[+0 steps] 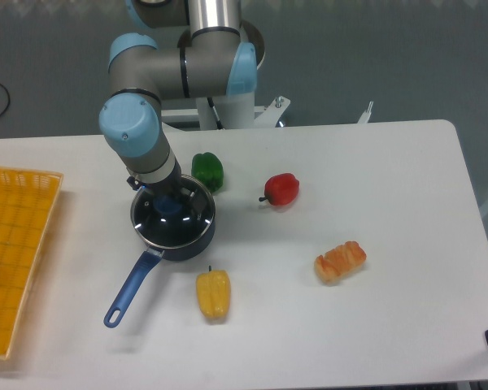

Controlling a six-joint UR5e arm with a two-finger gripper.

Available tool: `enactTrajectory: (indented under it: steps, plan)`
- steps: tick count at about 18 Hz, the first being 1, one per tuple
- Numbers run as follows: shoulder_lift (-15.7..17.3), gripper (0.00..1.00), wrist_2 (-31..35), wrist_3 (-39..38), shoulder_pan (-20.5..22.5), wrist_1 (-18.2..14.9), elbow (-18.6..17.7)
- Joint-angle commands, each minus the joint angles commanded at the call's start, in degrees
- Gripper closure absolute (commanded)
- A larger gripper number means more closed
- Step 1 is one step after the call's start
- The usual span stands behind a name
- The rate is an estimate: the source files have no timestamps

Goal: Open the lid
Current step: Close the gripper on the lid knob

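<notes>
The round glass lid [179,223] with a metal rim lies on the dark blue saucepan [132,286] left of the table's middle. Its blue knob [171,208] shows at the centre. My gripper [170,198] comes straight down from the arm's wrist onto the knob. Its dark fingers stand at either side of the knob, mostly hidden under the wrist. I cannot tell whether they press on the knob. The lid sits flat on the pan.
A green pepper [207,170] lies just behind the pan, close to the gripper. A red pepper [282,189] is to the right, a yellow pepper [213,293] in front, and a bread roll [340,260] further right. An orange basket [16,252] stands at the left edge.
</notes>
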Motion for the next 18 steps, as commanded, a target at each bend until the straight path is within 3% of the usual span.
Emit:
enactTrajectory:
  steps: [4, 7, 18]
  plan:
    - [-0.52, 0.00, 0.09, -0.61, -0.97, 0.26, 0.09]
    - [-0.79, 0.00, 0.09, -1.05, -1.49, 2.28, -0.26]
    - [-0.70, 0.00, 1.85, -1.05, -1.67, 2.37, -1.93]
